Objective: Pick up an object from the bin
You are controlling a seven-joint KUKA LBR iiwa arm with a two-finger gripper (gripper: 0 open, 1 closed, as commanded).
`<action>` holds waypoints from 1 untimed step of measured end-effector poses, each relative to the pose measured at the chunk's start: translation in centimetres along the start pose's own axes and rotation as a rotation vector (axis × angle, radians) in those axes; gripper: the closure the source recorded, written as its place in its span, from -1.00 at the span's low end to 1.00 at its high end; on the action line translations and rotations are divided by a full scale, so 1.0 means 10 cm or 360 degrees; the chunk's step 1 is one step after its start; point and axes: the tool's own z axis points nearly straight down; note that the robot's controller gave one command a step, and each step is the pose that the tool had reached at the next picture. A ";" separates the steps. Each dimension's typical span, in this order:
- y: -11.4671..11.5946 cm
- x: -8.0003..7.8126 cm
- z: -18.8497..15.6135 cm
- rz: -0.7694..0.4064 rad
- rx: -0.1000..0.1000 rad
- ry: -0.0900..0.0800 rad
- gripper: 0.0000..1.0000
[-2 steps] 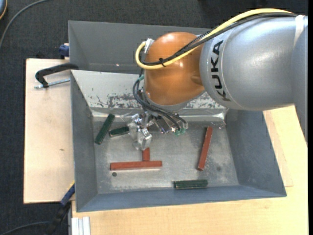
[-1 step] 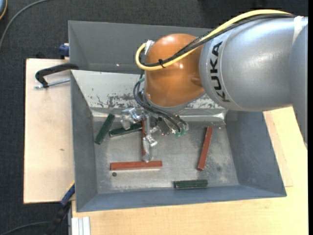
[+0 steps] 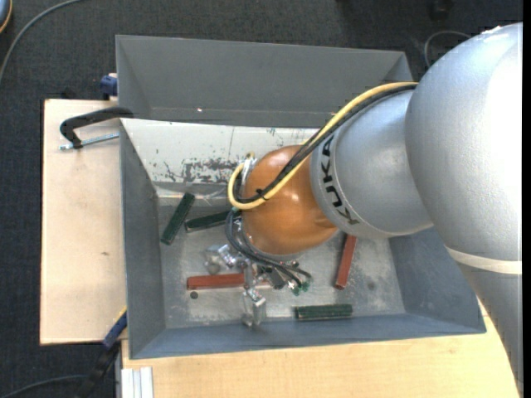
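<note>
Arm (image 3: 465, 164): cut off by right edge. Orange wrist cover (image 3: 286, 210) hides centre of bin (image 3: 141, 247) floor. Dk green bar (image 3: 206, 220), left of cover: right end under cover. Red bar (image 3: 344, 262), right side: far end under arm. Small green item (image 3: 300, 286) beside gripper (image 3: 253, 298): too small to ID.

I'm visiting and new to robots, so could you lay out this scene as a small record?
Container: grey metal bin, loose bars on its floor
Robot: arm enters from the right, orange cover at wrist
Tool: gripper low over floor, left of middle
Nearest thing: reddish-brown bar lying flat, right end at the gripper
Others: second reddish-brown bar at right; two dark green bars back left; another dark green bar near front wall
</note>
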 end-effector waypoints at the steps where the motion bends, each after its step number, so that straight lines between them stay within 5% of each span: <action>1: 0.00 -0.02 -0.03 0.0001 0.0001 -0.0009 1.00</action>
